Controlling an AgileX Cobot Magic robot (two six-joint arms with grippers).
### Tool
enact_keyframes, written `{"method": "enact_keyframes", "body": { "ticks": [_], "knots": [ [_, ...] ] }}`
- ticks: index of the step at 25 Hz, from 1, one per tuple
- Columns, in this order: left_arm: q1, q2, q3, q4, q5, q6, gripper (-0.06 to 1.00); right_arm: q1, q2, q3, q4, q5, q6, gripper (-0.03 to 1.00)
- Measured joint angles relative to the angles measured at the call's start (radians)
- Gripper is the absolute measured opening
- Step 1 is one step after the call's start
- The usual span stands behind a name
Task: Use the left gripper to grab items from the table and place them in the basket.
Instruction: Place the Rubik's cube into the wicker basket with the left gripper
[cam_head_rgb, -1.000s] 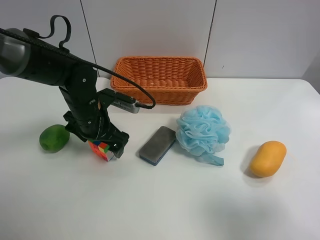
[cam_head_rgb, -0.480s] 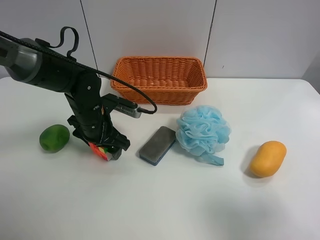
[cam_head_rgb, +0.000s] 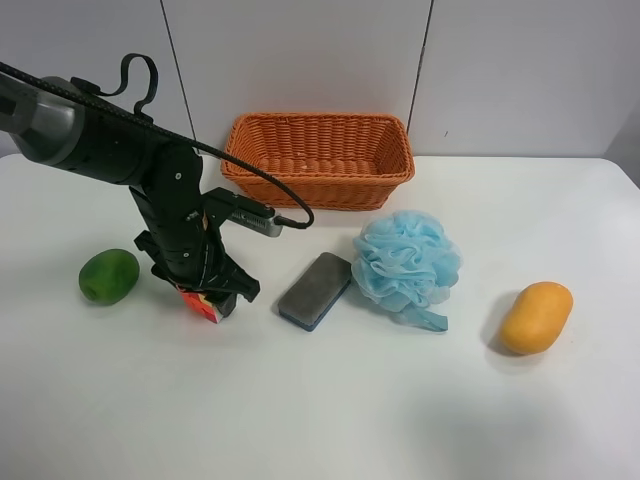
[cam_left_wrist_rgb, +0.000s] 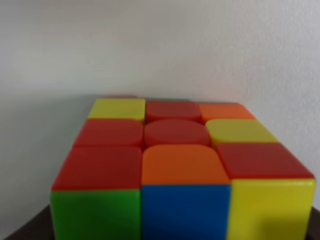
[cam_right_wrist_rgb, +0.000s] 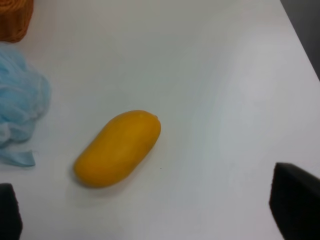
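My left gripper (cam_head_rgb: 212, 296) is down on the table (cam_head_rgb: 320, 410), shut on the multicoloured puzzle cube (cam_head_rgb: 201, 304), which shows only partly under the black fingers. The cube (cam_left_wrist_rgb: 180, 165) fills the lower part of the left wrist view. The green oval fruit (cam_head_rgb: 109, 275) lies just beside the arm. The grey-blue sponge (cam_head_rgb: 315, 289), the light-blue pouf (cam_head_rgb: 407, 260) and the mango (cam_head_rgb: 536, 317) lie in a row toward the exterior high view's right. The wicker basket (cam_head_rgb: 318, 190) stands behind them. My right gripper (cam_right_wrist_rgb: 152, 212) is open, off to the side of the mango (cam_right_wrist_rgb: 119, 147).
The left arm's black cable (cam_head_rgb: 270, 185) loops close to the basket's front left corner. The right wrist view shows the pouf (cam_right_wrist_rgb: 20, 110), a corner of the basket (cam_right_wrist_rgb: 15, 20) and the table's edge (cam_right_wrist_rgb: 300, 45). A grey wall rises behind the table.
My left gripper has come down over the cube and its fingers have drawn in around it. The cube has tilted slightly. The other items have not moved.
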Motion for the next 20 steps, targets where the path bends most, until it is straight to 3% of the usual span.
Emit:
{"method": "enact_keyframes", "body": {
  "ticks": [5, 12, 20],
  "knots": [
    [0.0, -0.055, -0.071, 0.009, 0.147, 0.0, 0.57, 0.0, 0.0, 0.0, 0.0, 0.0, 0.0, 0.99],
    [0.0, -0.105, -0.295, 0.012, 0.431, 0.0, 0.57, 0.0, 0.0, 0.0, 0.0, 0.0, 0.0, 0.99],
    [0.0, -0.103, -0.546, 0.013, 0.578, 0.0, 0.57, 0.0, 0.0, 0.0, 0.0, 0.0, 0.0, 0.99]
  ]
}}
